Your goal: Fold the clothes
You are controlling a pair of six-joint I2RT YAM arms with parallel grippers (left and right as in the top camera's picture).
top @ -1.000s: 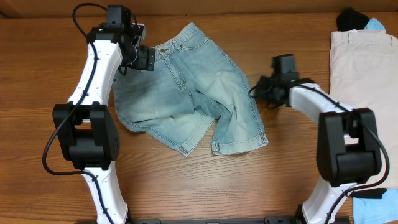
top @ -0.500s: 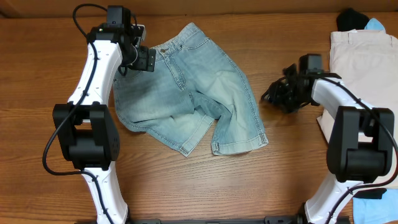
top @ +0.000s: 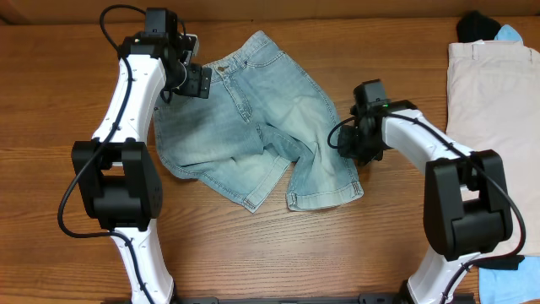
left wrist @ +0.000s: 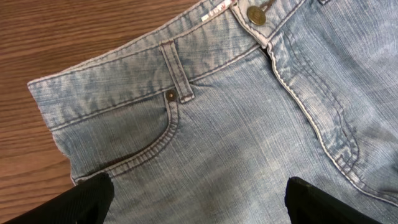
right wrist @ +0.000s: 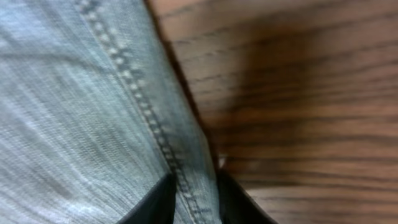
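Overhead, the left gripper sits at the top left corner of the light-blue faded denim shorts, just where it was half a second ago. The left wrist view shows its two black fingertips far apart at the bottom corners, so the jaws are wide apart, with nothing held between them. Under them lie the waistband, a belt loop, a curved pocket and a brass button.

The shorts lie spread out, front side up, in the middle of the brown wooden surface. They have not moved.

The right gripper is the big change. Half a second ago it was out over bare wood, away from the shorts. Now it is back at the right edge of the shorts leg. In the blurry right wrist view, its two dark fingers stand close on each side of the stitched edge. I cannot tell if the jaws are pinching the cloth.

Far right, a folded beige cloth is cut off by the picture edge. Above it, a black thing and a light-blue thing are too small to make out.
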